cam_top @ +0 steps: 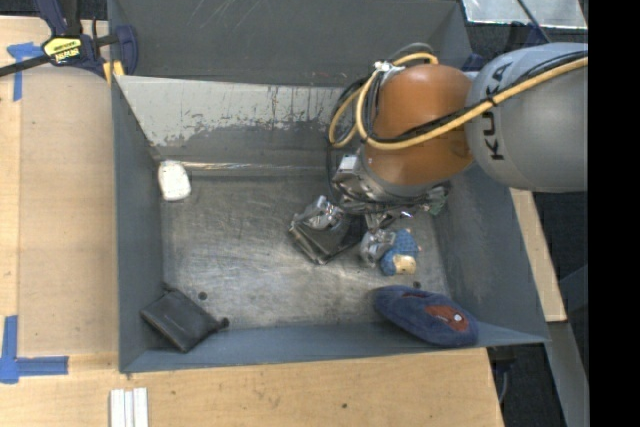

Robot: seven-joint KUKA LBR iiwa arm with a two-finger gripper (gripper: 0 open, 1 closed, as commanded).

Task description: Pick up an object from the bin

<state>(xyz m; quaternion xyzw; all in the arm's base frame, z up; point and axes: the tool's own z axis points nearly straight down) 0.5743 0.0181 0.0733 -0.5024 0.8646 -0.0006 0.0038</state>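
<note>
one black flat block (pixel 322 242) lies centrally, long axis seemingly diagonal

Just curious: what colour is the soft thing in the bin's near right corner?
The soft thing is dark blue, per the camera view.

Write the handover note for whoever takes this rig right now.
Gripper: low in the right half of the bin, over a black flat block; open or shut cannot be told.
Beside it: small blue-and-cream thing.
Elsewhere: dark blue soft pouch lower right, black pad lower left corner, white lump upper left.
Done: arm down in the bin.
Left: grasp one thing, lift it out.
</note>
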